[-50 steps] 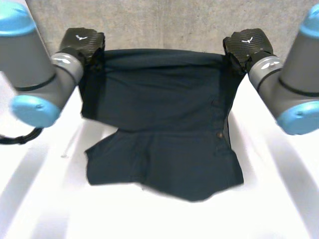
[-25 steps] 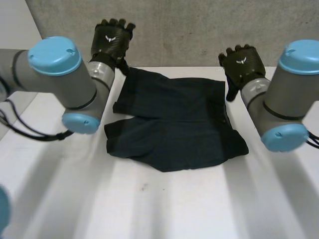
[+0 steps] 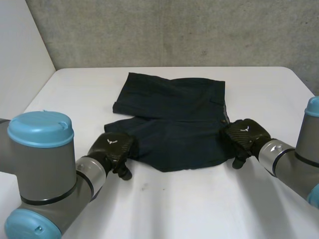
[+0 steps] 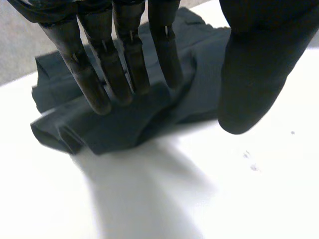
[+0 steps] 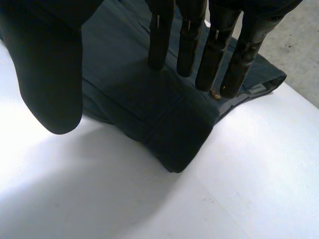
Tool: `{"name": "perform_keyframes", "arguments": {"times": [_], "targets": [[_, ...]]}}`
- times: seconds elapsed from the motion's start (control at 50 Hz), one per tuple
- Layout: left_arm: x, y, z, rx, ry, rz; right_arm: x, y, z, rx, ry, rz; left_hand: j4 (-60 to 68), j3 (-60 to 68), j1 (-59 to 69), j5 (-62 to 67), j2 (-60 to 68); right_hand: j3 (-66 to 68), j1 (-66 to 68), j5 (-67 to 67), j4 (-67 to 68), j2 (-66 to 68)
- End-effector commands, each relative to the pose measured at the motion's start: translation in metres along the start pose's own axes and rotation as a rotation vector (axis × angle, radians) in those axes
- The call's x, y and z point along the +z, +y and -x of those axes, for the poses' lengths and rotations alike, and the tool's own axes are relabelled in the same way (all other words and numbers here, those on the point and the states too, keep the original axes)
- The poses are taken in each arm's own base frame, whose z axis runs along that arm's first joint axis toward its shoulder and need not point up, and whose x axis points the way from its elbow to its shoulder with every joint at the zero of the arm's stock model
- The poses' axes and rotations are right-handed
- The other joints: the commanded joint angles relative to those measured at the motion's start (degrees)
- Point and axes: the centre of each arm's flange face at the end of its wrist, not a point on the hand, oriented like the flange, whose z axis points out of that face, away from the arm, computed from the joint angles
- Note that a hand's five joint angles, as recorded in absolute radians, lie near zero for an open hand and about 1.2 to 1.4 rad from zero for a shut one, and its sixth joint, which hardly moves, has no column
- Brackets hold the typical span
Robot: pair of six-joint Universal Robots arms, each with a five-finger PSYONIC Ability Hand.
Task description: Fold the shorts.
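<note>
Dark navy shorts lie folded on the white table, one layer lapped over the other. My left hand is at the shorts' near left corner. In the left wrist view its fingers are straight over the cloth, with the thumb held apart beside it. My right hand is at the near right corner. Its straight fingers reach over the folded edge, thumb spread wide. Neither hand pinches any cloth.
A grey concrete wall stands behind the table's far edge. Bare white tabletop lies in front of the shorts and on both sides of them. The table's left edge runs beside a pale wall.
Earlier both hands held the shorts up by their far edge. They let go, the shorts dropped folded onto the table, and both hands came back to the near corners.
</note>
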Motion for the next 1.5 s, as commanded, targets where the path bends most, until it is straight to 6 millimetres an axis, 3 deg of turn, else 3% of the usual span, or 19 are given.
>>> {"name": "perform_keyframes", "arguments": {"times": [0.02,0.14,0.24,0.48,0.6,0.64,0.74,0.78,0.86,0.96,1.04,1.16,1.24,1.36,1.42,1.5], "targets": [[0.019,0.008,0.008,-0.006,-0.025,0.027,0.025,0.013,-0.003,-0.022,0.039,-0.057,-5.99,-5.97,-5.76,-6.03,-5.90,10.70,15.03,12.01,10.62,10.64],[0.044,0.004,0.023,-0.021,-0.064,0.004,0.039,0.019,-0.004,-0.033,0.040,-0.061,-7.52,-7.50,-7.29,-7.56,-7.43,22.47,26.81,23.79,22.40,22.41],[0.062,0.002,0.026,-0.021,-0.071,-0.006,0.047,0.021,-0.005,-0.061,0.040,-0.059,-7.68,-7.67,-7.46,-7.72,-7.59,50.00,54.34,51.32,49.93,49.94],[0.100,-0.003,0.035,-0.029,-0.092,-0.041,0.044,0.016,-0.005,-0.063,0.044,-0.068,-6.51,-6.49,-6.28,-6.55,-6.42,50.86,55.20,52.17,50.78,50.80],[0.113,0.001,0.035,-0.029,-0.090,-0.040,0.042,0.014,-0.005,-0.064,0.047,-0.071,0.55,0.56,0.78,0.51,0.64,50.86,55.20,52.17,50.78,50.80],[0.116,0.001,0.036,-0.029,-0.090,-0.043,0.042,0.013,-0.006,-0.064,0.049,-0.075,7.08,7.09,7.30,7.04,7.17,50.86,55.20,52.17,50.78,50.80],[0.125,0.001,0.038,-0.030,-0.095,-0.058,0.040,0.009,-0.008,-0.066,0.059,-0.081,41.99,42.01,42.22,41.95,42.08,50.86,55.20,52.17,50.78,50.80],[0.125,0.001,0.040,-0.033,-0.097,-0.051,0.038,0.006,-0.009,-0.069,0.072,-0.083,42.08,42.10,42.31,42.04,42.17,50.86,55.20,52.17,50.78,50.80],[0.113,-0.005,0.043,-0.030,-0.100,-0.034,0.028,-0.001,-0.013,-0.069,0.097,-0.064,42.08,42.10,42.31,42.04,42.17,50.86,55.20,52.17,50.78,50.80],[0.053,-0.036,0.041,0.023,-0.076,-0.010,0.011,-0.008,-0.011,-0.068,0.078,-0.012,42.08,42.10,42.31,42.04,42.17,50.86,55.20,52.17,50.78,50.80],[0.013,-0.045,0.038,0.070,-0.047,0.005,-0.008,-0.017,-0.006,-0.068,0.042,0.021,42.08,42.10,42.31,42.04,42.17,50.86,55.20,52.17,50.78,50.80],[-0.034,-0.028,0.038,0.152,-0.025,0.143,-0.040,-0.023,0.003,-0.178,-0.006,0.096,42.08,42.10,42.31,42.04,42.17,50.86,55.20,52.17,50.78,50.80],[-0.064,-0.002,0.032,0.211,0.024,0.304,-0.067,-0.018,0.013,-0.267,-0.087,0.197,42.08,42.10,42.31,42.04,42.17,50.86,55.20,52.17,50.78,50.80],[-0.110,0.019,0.016,0.223,0.173,0.480,-0.121,-0.009,0.034,-0.330,-0.267,0.365,42.08,42.10,42.31,42.04,42.17,50.86,55.20,52.17,50.78,50.80],[-0.120,0.018,0.011,0.233,0.232,0.486,-0.133,-0.012,0.038,-0.363,-0.304,0.364,42.08,42.10,42.31,42.04,42.17,50.86,55.20,52.17,50.78,50.80],[-0.106,0.001,0.024,0.254,0.191,0.389,-0.131,-0.022,0.038,-0.374,-0.312,0.302,42.08,42.10,42.31,42.04,42.17,50.86,55.20,52.17,50.78,50.80]]}}
